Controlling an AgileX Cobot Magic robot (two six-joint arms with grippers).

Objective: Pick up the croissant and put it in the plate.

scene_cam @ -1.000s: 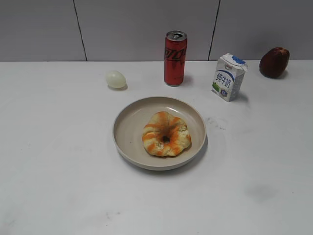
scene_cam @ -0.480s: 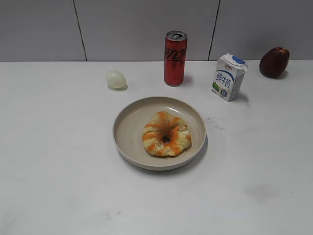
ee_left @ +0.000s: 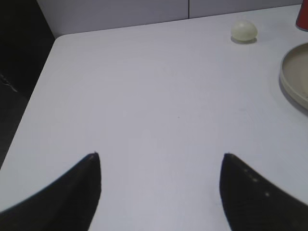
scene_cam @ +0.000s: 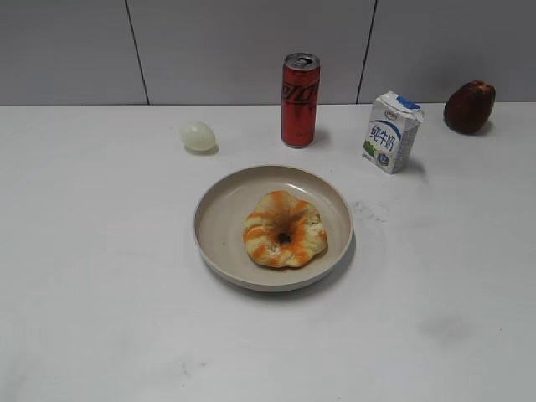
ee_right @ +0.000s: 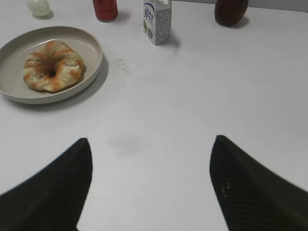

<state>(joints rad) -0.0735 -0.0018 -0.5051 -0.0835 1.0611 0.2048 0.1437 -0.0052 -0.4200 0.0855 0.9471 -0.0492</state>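
The croissant (scene_cam: 285, 229), a tan ring with orange-brown stripes and a dark centre hole, lies inside the beige plate (scene_cam: 219, 219) at the table's middle. It also shows in the right wrist view (ee_right: 53, 65) on the plate (ee_right: 91, 43). The plate's rim shows at the right edge of the left wrist view (ee_left: 292, 82). My left gripper (ee_left: 160, 155) is open and empty over bare table, left of the plate. My right gripper (ee_right: 150, 139) is open and empty over bare table, right of and nearer than the plate. Neither gripper shows in the exterior view.
A pale egg (scene_cam: 198, 135) lies behind the plate on the left. A red can (scene_cam: 300, 88) stands behind it, a milk carton (scene_cam: 392, 131) to its right, and a dark red fruit (scene_cam: 469, 106) at the far right. The table's left edge (ee_left: 33, 96) borders dark floor.
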